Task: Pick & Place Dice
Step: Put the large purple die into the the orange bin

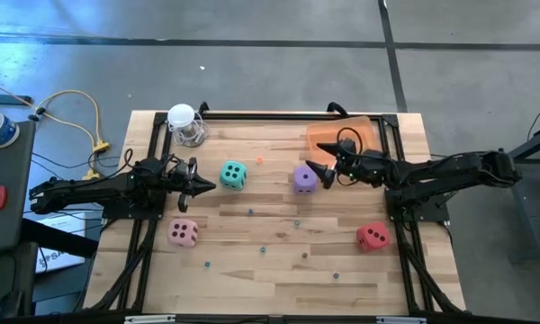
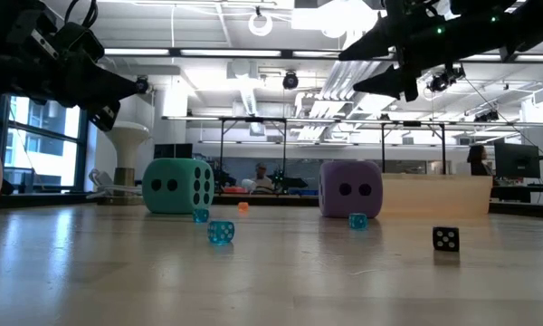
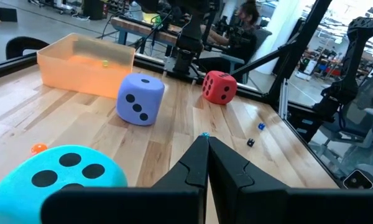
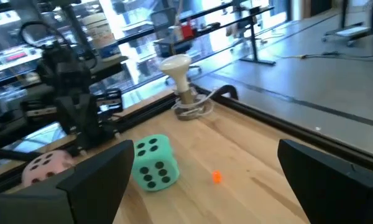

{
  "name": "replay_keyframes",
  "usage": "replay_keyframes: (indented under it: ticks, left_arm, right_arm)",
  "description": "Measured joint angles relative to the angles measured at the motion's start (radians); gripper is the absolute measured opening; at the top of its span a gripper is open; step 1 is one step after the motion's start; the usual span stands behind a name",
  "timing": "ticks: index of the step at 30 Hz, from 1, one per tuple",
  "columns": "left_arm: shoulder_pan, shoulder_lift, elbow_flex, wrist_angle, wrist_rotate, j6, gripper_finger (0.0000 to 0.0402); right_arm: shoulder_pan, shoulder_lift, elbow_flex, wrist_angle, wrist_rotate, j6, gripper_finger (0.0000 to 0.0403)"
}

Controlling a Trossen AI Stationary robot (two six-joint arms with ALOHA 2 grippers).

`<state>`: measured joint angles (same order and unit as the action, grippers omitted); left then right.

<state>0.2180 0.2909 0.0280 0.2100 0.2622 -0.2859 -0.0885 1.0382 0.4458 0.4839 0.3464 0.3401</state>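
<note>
Fingers spread wide, the right gripper (image 1: 314, 171) hovered beside the purple die (image 1: 304, 178); the left gripper (image 1: 209, 185), clenched empty, pointed at the teal die (image 1: 233, 175).

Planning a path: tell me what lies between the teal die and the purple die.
Mostly bare wood between teal die and purple die; only a small orange bead sits off the line, seen in the high view.

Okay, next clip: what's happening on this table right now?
Two robot arms are working over a wooden table scattered with four big dice. The right gripper, jaws wide open and empty, hangs right beside the purple die, which lies in front of the orange bin. The left gripper, shut and holding nothing, points toward the teal die. The pink die and the red die lie untouched at the table's near side. No big die is in the bin yet.
</note>
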Motion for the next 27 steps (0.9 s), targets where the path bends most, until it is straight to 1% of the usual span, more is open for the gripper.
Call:
replay_keyframes:
  ticks: [2, 9, 11, 13, 16, 18, 20, 22, 25, 27]
  left_arm:
    - [0.000, 0.000, 0.000, 0.000, -0.009, 0.000, 0.0002]
    - [0.000, 0.000, 0.000, 0.000, -0.011, 0.027, 0.0002]
    - [0.000, 0.000, 0.000, 0.000, -0.011, 0.026, 0.0002]
    - [0.000, 0.000, 0.000, 0.000, -0.011, 0.026, 0.0002]
    - [0.000, 0.000, 0.000, 0.000, -0.011, 0.026, 0.0002]
    - [0.000, 0.000, 0.000, 0.000, -0.011, 0.026, 0.0002]
    - [0.000, 0.000, 0.000, 0.000, -0.011, 0.026, 0.0002]
    - [0.000, 0.000, 0.000, 0.000, -0.011, 0.026, 0.0002]
    - [0.000, 0.000, 0.000, 0.000, -0.011, 0.025, 0.0002]
    - [0.000, 0.000, 0.000, 0.000, -0.012, 0.023, 0.0002]
  right_arm:
    - [0.006, 0.000, 0.000, 0.002, -0.038, 0.000, 0.0389]
    - [0.038, 0.000, 0.000, 0.009, -0.046, -0.004, 0.0391]
    - [0.045, 0.000, 0.000, 0.031, -0.067, -0.010, 0.0397]
    - [0.060, 0.000, 0.000, 0.077, -0.098, -0.052, 0.0398]
    - [0.103, 0.000, 0.000, 0.142, -0.158, -0.187, 0.0395]
    - [0.139, 0.000, 0.010, 0.137, -0.166, -0.255, 0.0394]
    - [0.176, 0.000, 0.053, 0.068, -0.163, -0.271, 0.0394]
    - [0.214, 0.000, 0.128, -0.098, -0.130, -0.269, 0.0394]
    - [0.268, 0.009, 0.274, -0.432, -0.003, -0.212, 0.0394]
    - [0.293, 0.040, 0.356, -0.589, 0.071, -0.131, 0.0394]
